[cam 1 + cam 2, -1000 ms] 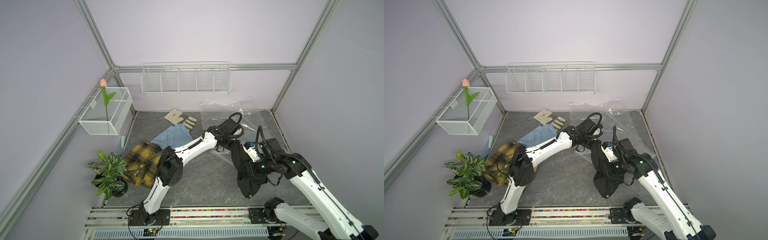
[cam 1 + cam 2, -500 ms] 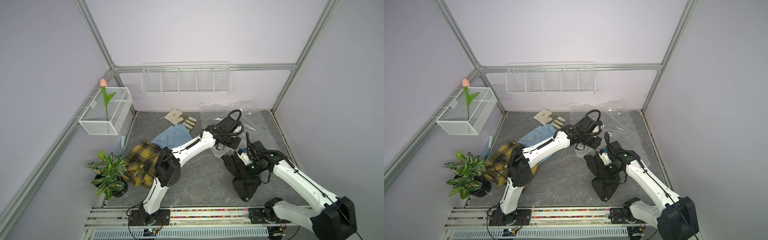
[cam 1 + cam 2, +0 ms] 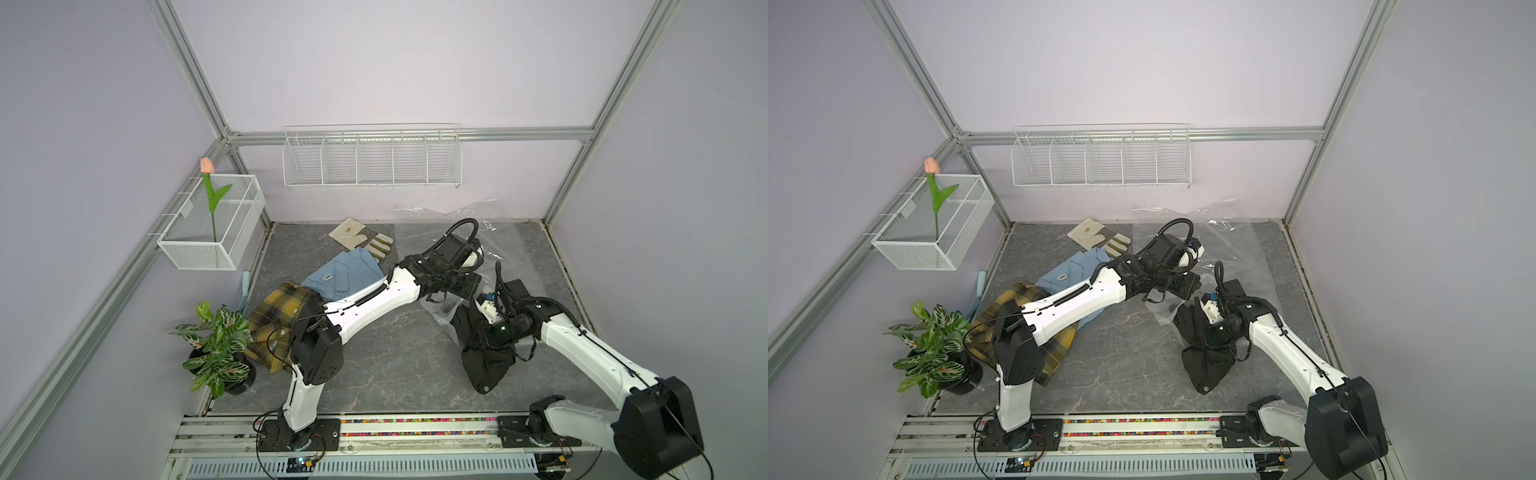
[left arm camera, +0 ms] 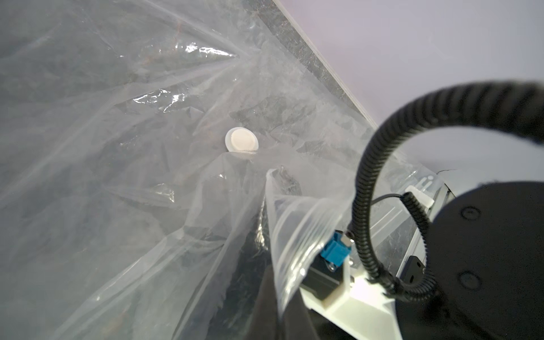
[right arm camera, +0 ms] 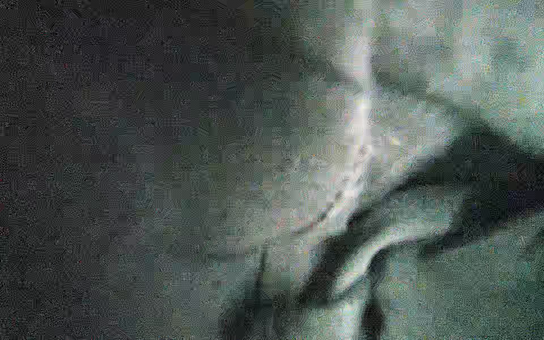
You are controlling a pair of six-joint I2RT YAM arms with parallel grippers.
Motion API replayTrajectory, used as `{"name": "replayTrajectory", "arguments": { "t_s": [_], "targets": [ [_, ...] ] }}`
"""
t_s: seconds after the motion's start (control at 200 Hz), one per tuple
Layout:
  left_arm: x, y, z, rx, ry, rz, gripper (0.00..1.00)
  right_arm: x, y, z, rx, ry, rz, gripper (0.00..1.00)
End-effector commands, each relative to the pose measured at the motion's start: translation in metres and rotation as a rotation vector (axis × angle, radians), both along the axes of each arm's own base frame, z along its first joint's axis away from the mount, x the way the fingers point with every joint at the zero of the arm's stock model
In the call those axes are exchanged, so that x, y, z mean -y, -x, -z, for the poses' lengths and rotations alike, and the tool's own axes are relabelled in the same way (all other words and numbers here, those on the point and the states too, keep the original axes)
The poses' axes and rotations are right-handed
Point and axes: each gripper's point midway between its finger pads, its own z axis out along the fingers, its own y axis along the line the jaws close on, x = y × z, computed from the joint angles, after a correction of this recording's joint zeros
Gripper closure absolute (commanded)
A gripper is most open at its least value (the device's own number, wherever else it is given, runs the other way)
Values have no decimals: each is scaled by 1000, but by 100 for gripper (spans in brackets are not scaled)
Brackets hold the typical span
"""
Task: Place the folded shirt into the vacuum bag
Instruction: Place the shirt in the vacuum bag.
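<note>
room around me | pale lilac walls [image 3: 374, 62], aluminium frame posts [image 3: 191, 70] at the corners | grey marbled floor [image 3: 395, 365] | white wire shelf [image 3: 372, 160] on back wall | wire basket [image 3: 199, 253] on my left wall | light soft, even

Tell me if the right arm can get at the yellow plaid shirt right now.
Probably not: the plaid shirt lies across the table, partly under the left arm, and the right gripper is buried in the black shirt.

Three shirts [image 3: 484, 370] [image 3: 349, 274] [image 3: 274, 311]; one bag [image 3: 519, 249] — two baskets [image 3: 372, 166] [image 3: 212, 226]
</note>
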Motion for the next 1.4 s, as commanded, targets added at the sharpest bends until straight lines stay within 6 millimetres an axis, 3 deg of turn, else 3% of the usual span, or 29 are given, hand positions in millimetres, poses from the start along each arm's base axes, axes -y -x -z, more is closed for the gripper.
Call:
{"name": "replayTrajectory", "arguments": {
  "t_s": [0.0,0.13,0.4,0.455,0.605,0.675,0.745,0.86,1.015,1.08,1.26,1.32,1.4],
  "targets": [
    [5,3,-20,35,62,-1,100,-6,1,7,-29,-44,9,93],
    [3,4,-10,31,42,-2,100,-5,-1,2,-10,-45,19,93],
    [10,16,-2,23,38,33,100,-17,-25,-51,143,-111,15,93],
    [10,18,-7,27,50,33,100,-16,-26,-44,130,-100,16,93],
    [3,21,-36,54,114,13,100,-2,-21,12,37,0,63,93],
    [-1,22,-37,55,114,10,100,4,-23,25,45,29,93,93],
    [-2,25,-28,37,100,15,100,5,-28,24,77,33,103,93],
    [-1,30,-7,-1,69,26,100,1,-42,6,135,36,74,92],
    [3,40,-5,-6,72,39,100,-9,-67,-24,234,24,50,90],
    [3,40,-5,-6,72,34,100,-9,-72,-16,229,37,56,87],
    [1,39,-11,9,77,28,100,10,-60,43,137,103,122,81],
    [1,39,-11,7,76,30,100,10,-61,41,144,97,127,80],
    [2,39,-5,-2,65,33,100,4,-67,21,174,62,118,80]
  ]
}}
